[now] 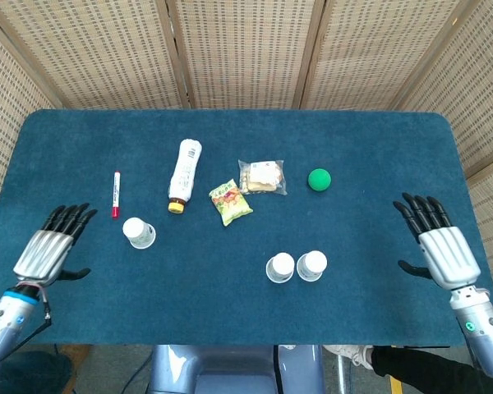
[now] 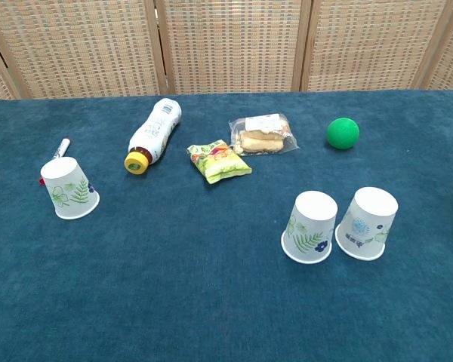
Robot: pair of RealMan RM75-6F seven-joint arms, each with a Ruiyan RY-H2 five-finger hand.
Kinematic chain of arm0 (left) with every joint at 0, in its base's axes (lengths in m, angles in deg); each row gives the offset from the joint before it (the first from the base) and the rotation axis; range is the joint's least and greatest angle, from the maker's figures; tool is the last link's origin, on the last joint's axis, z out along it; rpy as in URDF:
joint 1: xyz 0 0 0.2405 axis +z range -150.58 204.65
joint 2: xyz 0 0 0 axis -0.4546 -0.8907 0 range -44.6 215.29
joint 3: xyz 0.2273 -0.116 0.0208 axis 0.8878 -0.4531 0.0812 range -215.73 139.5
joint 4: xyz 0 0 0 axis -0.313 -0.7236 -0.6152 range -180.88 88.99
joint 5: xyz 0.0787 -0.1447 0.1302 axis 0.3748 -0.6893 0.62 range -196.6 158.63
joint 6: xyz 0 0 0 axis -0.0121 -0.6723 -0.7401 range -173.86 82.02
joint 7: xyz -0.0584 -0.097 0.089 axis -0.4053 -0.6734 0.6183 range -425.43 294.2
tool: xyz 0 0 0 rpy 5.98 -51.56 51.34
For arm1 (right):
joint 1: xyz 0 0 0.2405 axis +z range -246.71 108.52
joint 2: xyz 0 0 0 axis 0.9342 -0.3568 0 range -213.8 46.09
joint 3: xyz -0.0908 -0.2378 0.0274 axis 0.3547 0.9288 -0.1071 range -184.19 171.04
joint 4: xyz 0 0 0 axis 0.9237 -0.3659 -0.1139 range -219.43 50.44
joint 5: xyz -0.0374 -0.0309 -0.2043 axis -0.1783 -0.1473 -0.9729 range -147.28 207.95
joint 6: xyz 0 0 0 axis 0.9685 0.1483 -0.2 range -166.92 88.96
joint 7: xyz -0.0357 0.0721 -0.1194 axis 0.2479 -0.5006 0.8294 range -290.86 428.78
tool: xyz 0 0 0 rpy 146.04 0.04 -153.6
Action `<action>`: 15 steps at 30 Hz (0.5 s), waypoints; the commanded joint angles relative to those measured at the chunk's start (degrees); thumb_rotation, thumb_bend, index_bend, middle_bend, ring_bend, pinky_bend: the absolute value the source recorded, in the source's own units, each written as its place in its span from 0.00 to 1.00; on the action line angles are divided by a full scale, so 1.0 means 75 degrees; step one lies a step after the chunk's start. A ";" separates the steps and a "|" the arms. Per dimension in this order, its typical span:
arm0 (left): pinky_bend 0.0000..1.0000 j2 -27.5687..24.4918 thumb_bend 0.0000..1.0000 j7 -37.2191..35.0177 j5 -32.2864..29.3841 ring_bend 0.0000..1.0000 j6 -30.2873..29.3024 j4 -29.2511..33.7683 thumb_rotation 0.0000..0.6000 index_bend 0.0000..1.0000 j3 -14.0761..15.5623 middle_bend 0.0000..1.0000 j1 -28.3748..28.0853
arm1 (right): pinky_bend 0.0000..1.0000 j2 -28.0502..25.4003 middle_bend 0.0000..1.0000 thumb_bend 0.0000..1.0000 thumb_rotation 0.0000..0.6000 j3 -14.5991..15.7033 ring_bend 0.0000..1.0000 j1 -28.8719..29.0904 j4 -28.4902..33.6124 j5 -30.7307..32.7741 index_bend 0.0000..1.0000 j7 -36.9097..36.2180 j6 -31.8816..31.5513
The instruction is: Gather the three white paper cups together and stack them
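Note:
Two white paper cups stand upside down side by side near the table's front, one with a green leaf print [image 1: 280,268] [image 2: 311,226] and one with a blue flower print [image 1: 311,265] [image 2: 367,223]. A third cup [image 1: 138,232] [image 2: 69,187] stands upside down at the left, beside the marker. My right hand [image 1: 440,243] is open at the table's right edge, well clear of the pair. My left hand [image 1: 51,246] is open at the left edge, a short way left of the third cup. The chest view shows only a fingertip of my left hand.
A red-capped marker [image 1: 115,194], a lying bottle with a yellow cap [image 1: 184,174], a green snack packet [image 1: 230,201], a clear bag of biscuits [image 1: 262,176] and a green ball [image 1: 319,179] lie across the middle. Woven screens stand behind the blue table [image 1: 230,312].

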 commanded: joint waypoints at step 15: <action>0.00 0.1609 0.00 0.1599 -0.1458 0.00 0.2773 -0.1682 1.00 0.01 -0.0518 0.00 -0.2482 | 0.00 0.0878 0.00 0.00 1.00 0.0124 0.00 -0.1022 -0.0813 -0.0362 0.00 -0.0241 -0.0812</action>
